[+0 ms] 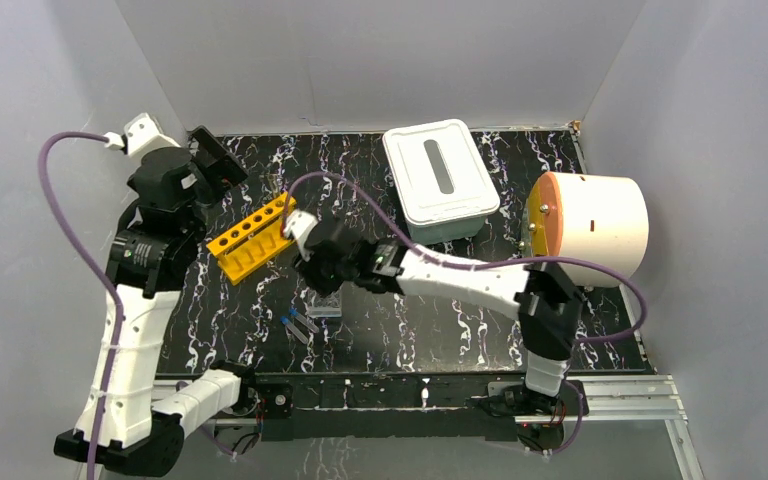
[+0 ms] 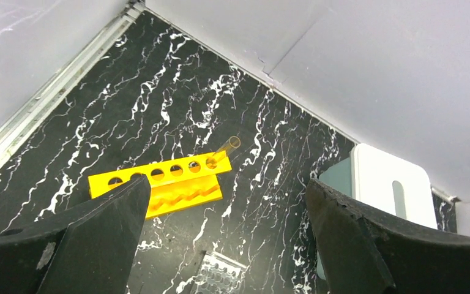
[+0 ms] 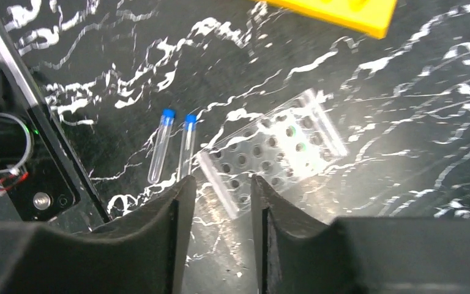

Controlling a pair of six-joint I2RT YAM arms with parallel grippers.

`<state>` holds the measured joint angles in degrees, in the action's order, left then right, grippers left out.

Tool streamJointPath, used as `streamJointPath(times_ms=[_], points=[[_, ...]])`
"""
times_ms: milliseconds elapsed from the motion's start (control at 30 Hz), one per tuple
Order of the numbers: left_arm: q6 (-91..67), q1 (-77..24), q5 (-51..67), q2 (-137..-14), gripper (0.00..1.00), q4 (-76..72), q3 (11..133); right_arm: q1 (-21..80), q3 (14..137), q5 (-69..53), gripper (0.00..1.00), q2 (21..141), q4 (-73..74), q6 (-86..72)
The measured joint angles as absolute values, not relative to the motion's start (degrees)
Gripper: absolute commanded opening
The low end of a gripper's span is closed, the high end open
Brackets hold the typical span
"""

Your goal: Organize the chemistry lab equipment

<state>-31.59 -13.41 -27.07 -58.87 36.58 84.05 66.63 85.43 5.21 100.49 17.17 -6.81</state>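
Grey walls (image 1: 360, 60) enclose a black, white-veined tabletop (image 1: 440, 330). The left gripper (image 2: 226, 196) is spread wide and empty, with the yellow rack (image 2: 159, 184) ahead between its fingers. The right gripper (image 3: 220, 184) is narrowly parted and grasps nothing. The clear well plate (image 3: 275, 150) lies below and beyond its tips, and the blue-capped tubes (image 3: 162, 144) beside them.

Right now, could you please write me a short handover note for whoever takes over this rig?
Left pincer: wide open, empty, raised near the yellow rack.
Right pincer: narrowly open, empty, raised near the well plate.
Done: amber tube sits in the rack's end hole; the other holes look empty.
Two blue-capped tubes lie side by side on the table beside the plate.
Still to do: probably racking those tubes.
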Motion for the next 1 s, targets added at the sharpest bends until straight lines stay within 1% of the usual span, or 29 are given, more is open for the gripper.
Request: streamJointPath(times_ms=[67,167,333,400,467,600,733,800,900,1000], points=[[-32.23,-13.39,-28.18,-58.02,0.98,39.09,86.15,69.69,85.78,6.92,0.41,103.48,17.12,-6.33],[-32.4,-13.39,-29.71,-57.93,0.98,41.74,88.79,73.28,86.72,8.93,0.4,107.96,17.56,-5.72],[-31.48,-13.37,-31.07,-58.04,0.98,43.97,91.05,77.01,92.03,11.31,0.28,116.68,18.94,-5.32],[-31.07,-13.37,-31.09,-58.15,0.98,44.34,91.39,77.52,94.59,12.32,0.26,119.52,20.14,-5.34],[-30.89,-13.37,-31.11,-58.28,0.98,44.8,91.44,77.65,97.49,13.58,0.26,122.17,21.96,-5.43],[-30.5,-13.37,-31.16,-58.46,0.98,45.36,91.44,77.56,101.73,15.49,0.3,125.54,24.84,-5.5],[-30.11,-13.37,-31.68,-58.43,0.98,45.5,91.46,77.32,105.73,16.6,0.29,128.53,27.59,-5.65],[-29.98,-13.37,-32.01,-58.43,0.98,45.5,91.46,77.28,107.35,16.82,0.32,129.78,28.91,-5.63],[-29.78,-13.37,-32.6,-58.39,0.98,45.5,91.46,77.28,108.51,17.02,0.36,131.04,30.09,-5.63],[-29.56,-13.37,-33.23,-58.19,0.98,45.47,91.46,77.28,108.88,16.8,0.37,131.79,31.07,-5.63]])
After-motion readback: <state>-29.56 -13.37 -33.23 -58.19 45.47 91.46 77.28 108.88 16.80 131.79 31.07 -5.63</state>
